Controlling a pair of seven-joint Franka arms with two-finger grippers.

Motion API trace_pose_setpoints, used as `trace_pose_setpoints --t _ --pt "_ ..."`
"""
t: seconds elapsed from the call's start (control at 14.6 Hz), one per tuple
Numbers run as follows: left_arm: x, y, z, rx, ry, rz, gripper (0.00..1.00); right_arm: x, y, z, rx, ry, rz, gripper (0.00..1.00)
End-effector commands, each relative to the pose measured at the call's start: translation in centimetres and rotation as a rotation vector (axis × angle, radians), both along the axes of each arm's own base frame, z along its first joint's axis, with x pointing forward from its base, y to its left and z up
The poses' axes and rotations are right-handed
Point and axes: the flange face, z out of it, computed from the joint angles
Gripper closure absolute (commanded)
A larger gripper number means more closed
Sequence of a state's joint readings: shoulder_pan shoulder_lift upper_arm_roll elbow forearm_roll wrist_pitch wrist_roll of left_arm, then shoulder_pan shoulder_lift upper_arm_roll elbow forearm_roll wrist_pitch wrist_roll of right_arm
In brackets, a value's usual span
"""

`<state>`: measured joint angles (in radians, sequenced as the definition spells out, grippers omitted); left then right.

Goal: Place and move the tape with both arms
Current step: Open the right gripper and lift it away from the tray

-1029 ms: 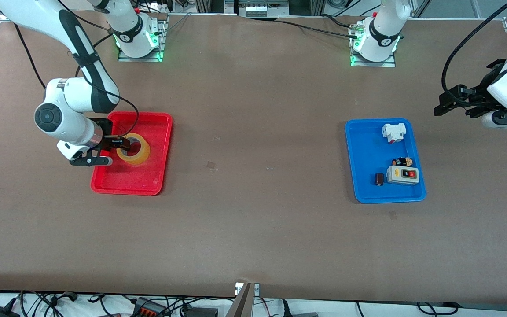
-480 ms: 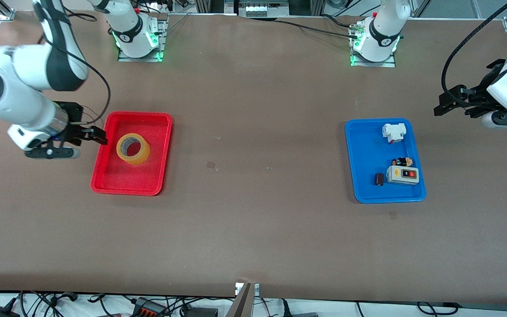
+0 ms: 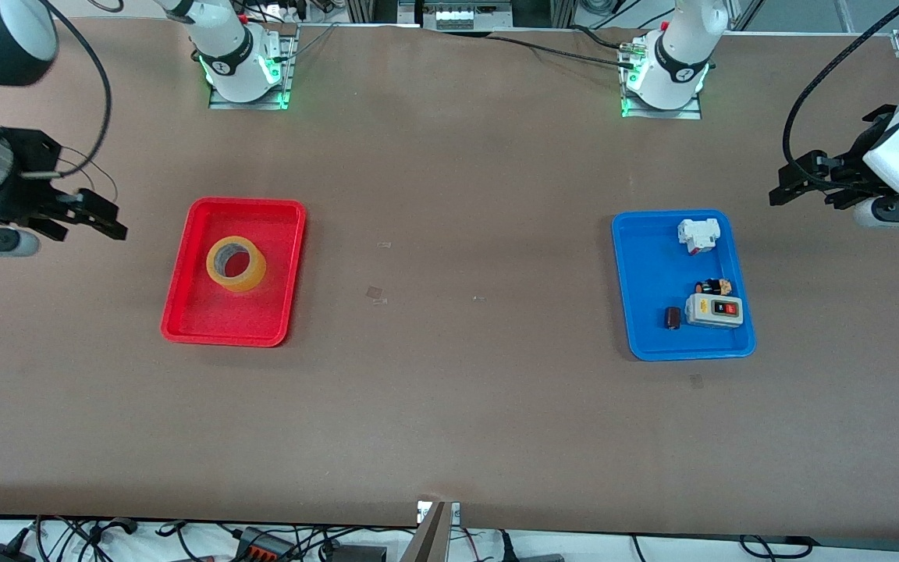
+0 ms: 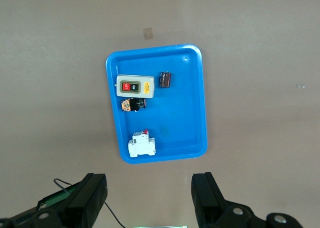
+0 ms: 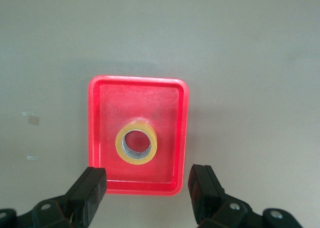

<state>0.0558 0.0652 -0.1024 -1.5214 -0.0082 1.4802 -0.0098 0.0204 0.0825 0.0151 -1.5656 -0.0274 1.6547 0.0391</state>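
The yellow-tan tape roll (image 3: 236,264) lies flat in the red tray (image 3: 184,312) at the right arm's end of the table; it also shows in the right wrist view (image 5: 136,143), inside the red tray (image 5: 100,113). My right gripper (image 3: 98,218) is open and empty, up in the air over bare table beside the tray; in its wrist view (image 5: 149,188) the fingers stand wide apart. My left gripper (image 3: 793,183) is open and empty, raised over bare table beside the blue tray (image 3: 644,265), and waits there.
The blue tray (image 4: 197,113) holds a grey switch box (image 3: 715,310) with red and black buttons, a white breaker (image 3: 698,234), a small dark part (image 3: 673,317) and a small black-and-orange part (image 3: 713,287). Bare brown table lies between the two trays.
My right gripper let go of the tape, rose and drew away from the red tray toward the table's end. The tape stays in the tray. The left arm has not moved.
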Motion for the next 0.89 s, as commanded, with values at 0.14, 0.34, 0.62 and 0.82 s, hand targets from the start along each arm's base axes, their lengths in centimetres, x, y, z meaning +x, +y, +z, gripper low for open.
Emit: trace_pose_setpoints --t 0.14,0.34,0.62,0.82 --pt "-0.1 0.2 0.3 0.005 -0.003 -0.023 0.00 -3.1 -0.3 6.8 0.008 0.012 -0.052 0.02" --pt "0.0 0.2 0.3 0.005 -0.004 -0.023 0.00 -4.9 -0.3 6.8 0.004 0.055 -0.032 0.01" --pt "-0.1 0.2 0.3 0.005 -0.003 -0.023 0.00 -4.8 0.0 6.6 0.003 0.061 -0.028 0.01" --pt "0.0 0.3 0.3 0.005 -0.004 -0.022 0.00 -4.4 0.3 6.1 0.005 0.058 -0.023 0.01"
